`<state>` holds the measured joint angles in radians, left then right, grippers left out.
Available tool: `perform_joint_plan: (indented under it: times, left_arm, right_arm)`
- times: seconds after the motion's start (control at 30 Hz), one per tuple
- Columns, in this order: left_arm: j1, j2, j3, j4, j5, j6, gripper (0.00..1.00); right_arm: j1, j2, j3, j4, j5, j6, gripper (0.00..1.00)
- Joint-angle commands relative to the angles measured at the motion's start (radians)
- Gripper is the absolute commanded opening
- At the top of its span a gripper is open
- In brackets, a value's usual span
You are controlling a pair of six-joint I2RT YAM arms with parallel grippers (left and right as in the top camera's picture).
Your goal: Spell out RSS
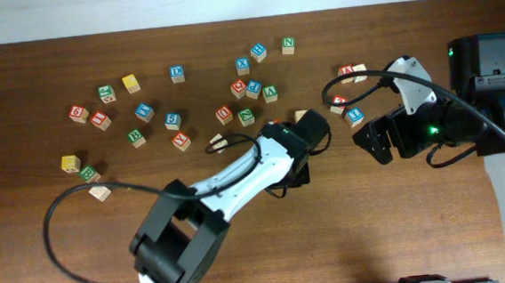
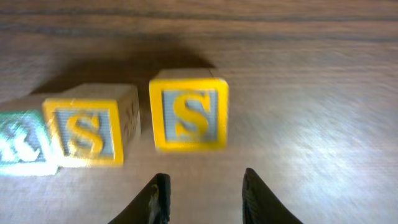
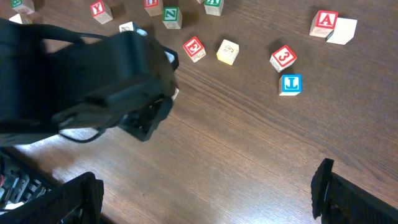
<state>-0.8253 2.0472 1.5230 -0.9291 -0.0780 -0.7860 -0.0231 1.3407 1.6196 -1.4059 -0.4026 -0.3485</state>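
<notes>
Green R block [image 2: 18,140], first S block [image 2: 87,134], second S block [image 2: 189,112] abreast on counter [image 2: 311,93]: reads RSS. Left end effector [image 2: 205,199] mostly closed, empty; right end effector [image 3: 208,186] spread, empty.

Three blocks in a row ahead of the left gripper [image 2: 202,198]

On the table [image 2: 323,93], one S block [image 2: 188,111] sits straight ahead of the fingertips, apart from them and in line with the gap between them. A second S block [image 2: 87,127] lies just beside it to the left, with a slim gap between. The R block [image 2: 22,142] is further left, against the second S block.
</notes>
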Motion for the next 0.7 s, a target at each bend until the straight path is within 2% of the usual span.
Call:
perform_joint_plan:
  times: [0.0, 0.13, 0.23, 0.3, 0.4, 0.47, 0.6, 0.67]
  left_arm:
    - [-0.008, -0.16, 0.019, -0.061, -0.057, 0.001, 0.01]
    - [0.03, -0.287, 0.019, -0.141, -0.119, 0.013, 0.0]
    - [0.161, -0.352, 0.016, -0.166, -0.111, 0.143, 0.0]
    - [0.273, -0.365, 0.013, -0.165, -0.009, 0.27, 0.0]
    - [0.357, -0.365, -0.031, -0.16, 0.026, 0.322, 0.0]
    - [0.408, -0.374, -0.128, -0.096, 0.092, 0.38, 0.0]
    - [0.434, -0.386, -0.345, 0.106, 0.177, 0.388, 0.0]
    - [0.434, -0.386, -0.396, 0.188, 0.214, 0.388, 0.0]
  right_arm:
    - [-0.003, -0.003, 0.004, 0.003, -0.012, -0.011, 0.98]
    - [-0.003, -0.003, 0.004, 0.003, -0.012, -0.011, 0.98]
    - [-0.003, -0.003, 0.004, 0.003, -0.012, -0.011, 0.98]
    - [-0.003, -0.003, 0.004, 0.003, -0.012, -0.011, 0.98]
    - [-0.003, -0.003, 0.004, 0.032, -0.012, -0.011, 0.98]
    - [-0.003, -0.003, 0.004, 0.043, -0.013, -0.01, 0.98]
    - [-0.003, -0.003, 0.004, 0.025, -0.091, 0.049, 0.98]
    - [-0.003, -0.002, 0.004, 0.044, -0.16, 0.073, 0.98]
